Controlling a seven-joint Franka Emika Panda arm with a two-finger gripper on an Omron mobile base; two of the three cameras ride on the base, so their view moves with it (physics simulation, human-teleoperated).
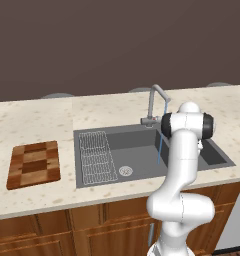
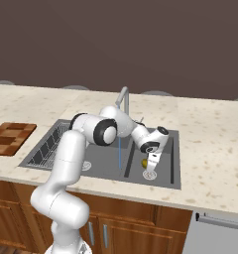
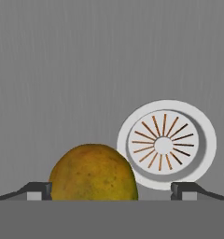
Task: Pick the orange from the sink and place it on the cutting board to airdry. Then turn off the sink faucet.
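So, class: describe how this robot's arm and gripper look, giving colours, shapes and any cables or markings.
The arm is glossy white, built of rounded tubular links with dark, nearly black bands at the joints. No cables or markings are visible. The gripper has two small dark grey finger tips with lighter grey inner ends; in the right base view it sits on a white hand with a dark ring.

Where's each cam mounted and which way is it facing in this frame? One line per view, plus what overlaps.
Left base view: behind the arm on its left, looking forward and down at the sink, cutting board and sink faucet; the arm rises at lower right.
Right base view: behind on the right, same counter; the arm rises at lower left, gripper low in the basin by the orange.
Hand view: on the hand, looking along the open fingertips at the orange and a drain.
Shared: both base views show sink, faucet and board.
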